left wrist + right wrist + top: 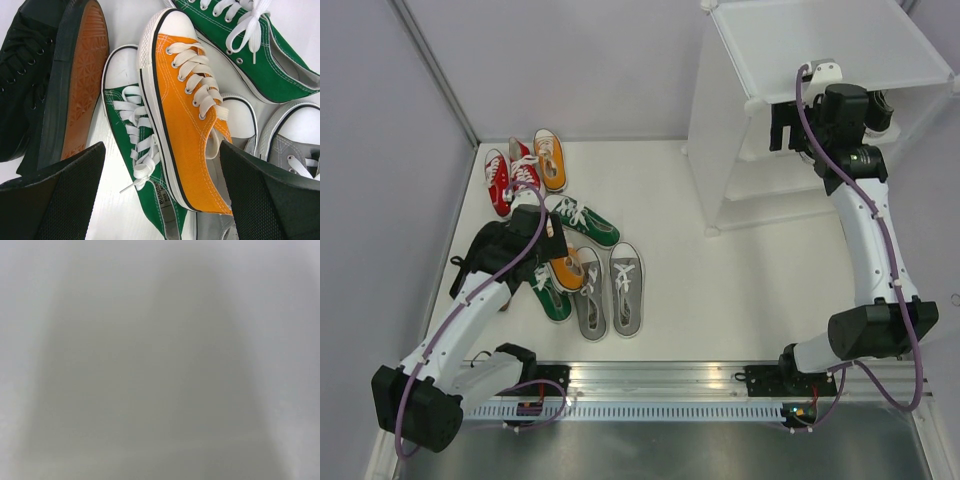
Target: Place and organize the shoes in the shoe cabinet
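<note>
White desk (740, 290), shoes (588, 222) heaped on the left side. Left pincer (160, 150) spread wide, hanging over the orange shoe (185, 115), which lies across a green shoe (116, 100). Right pincer (788, 125) is up at the shoe cabinet (820, 40), far right. Apart or together? Can't tell.

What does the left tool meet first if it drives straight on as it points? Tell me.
The orange shoe: it lies straight ahead between the fingers of the open left tool, resting across a green shoe. Depth is unclear, but nothing seems to stand in between.
</note>
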Robot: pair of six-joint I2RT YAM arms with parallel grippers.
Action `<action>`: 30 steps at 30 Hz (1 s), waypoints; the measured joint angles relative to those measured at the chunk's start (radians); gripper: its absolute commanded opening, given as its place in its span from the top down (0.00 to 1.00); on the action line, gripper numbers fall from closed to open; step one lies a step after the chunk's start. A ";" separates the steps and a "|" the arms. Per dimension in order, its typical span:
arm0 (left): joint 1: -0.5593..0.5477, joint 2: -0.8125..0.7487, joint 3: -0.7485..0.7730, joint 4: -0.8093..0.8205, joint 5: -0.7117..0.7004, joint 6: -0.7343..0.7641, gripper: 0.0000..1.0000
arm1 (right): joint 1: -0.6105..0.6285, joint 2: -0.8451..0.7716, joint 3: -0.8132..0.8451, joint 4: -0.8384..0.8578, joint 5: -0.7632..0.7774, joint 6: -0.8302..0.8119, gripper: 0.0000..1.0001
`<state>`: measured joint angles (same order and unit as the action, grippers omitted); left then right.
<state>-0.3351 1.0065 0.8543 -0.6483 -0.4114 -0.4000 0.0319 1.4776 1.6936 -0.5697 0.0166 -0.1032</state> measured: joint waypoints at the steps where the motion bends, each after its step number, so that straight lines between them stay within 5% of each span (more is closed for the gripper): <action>1: 0.000 -0.002 0.000 0.000 0.002 0.000 0.03 | 0.000 0.000 0.000 0.002 -0.003 0.004 0.06; 22: 0.000 -0.005 0.000 0.000 0.004 0.001 0.02 | -0.021 -0.129 -0.420 0.662 -0.066 -0.046 0.05; 30: 0.000 -0.005 0.000 0.000 0.004 0.001 0.02 | -0.025 -0.177 -0.452 0.730 -0.111 -0.046 0.04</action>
<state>-0.3351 1.0019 0.8543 -0.6483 -0.4072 -0.3988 0.0071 1.3006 1.2415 0.1600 -0.0940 -0.1490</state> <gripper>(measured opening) 0.973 0.953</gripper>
